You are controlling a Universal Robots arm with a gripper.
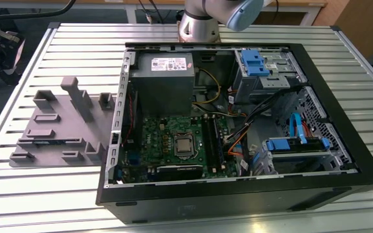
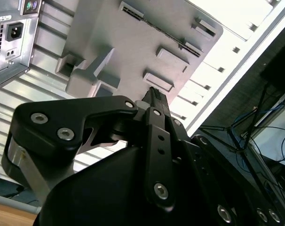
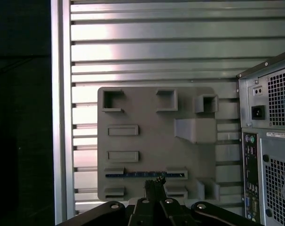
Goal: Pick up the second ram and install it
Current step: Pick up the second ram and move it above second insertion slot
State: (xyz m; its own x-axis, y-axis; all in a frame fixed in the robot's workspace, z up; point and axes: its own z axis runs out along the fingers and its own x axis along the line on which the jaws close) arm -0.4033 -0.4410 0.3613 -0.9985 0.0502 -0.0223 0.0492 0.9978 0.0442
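The second ram (image 3: 145, 174) is a thin dark blue stick standing on edge between two holders of the gray plastic tray (image 3: 147, 141). In the exterior view the ram (image 1: 49, 142) lies near the tray's (image 1: 50, 128) front edge, on the exterior view's left. My gripper (image 3: 155, 180) hangs well above the tray, with its tips off to the side of the stick. The fingertips meet, so it is shut with nothing held. In the second wrist view the gripper (image 2: 152, 92) points at the tray (image 2: 133, 42).
An open computer case (image 1: 238, 194) fills the exterior view's right, with the motherboard (image 1: 173, 145) and memory slots (image 1: 211, 141) inside. Its rear panel (image 3: 269, 141) stands beside the tray. The slatted metal table (image 1: 76, 43) ends at an edge (image 3: 60, 117) past the tray.
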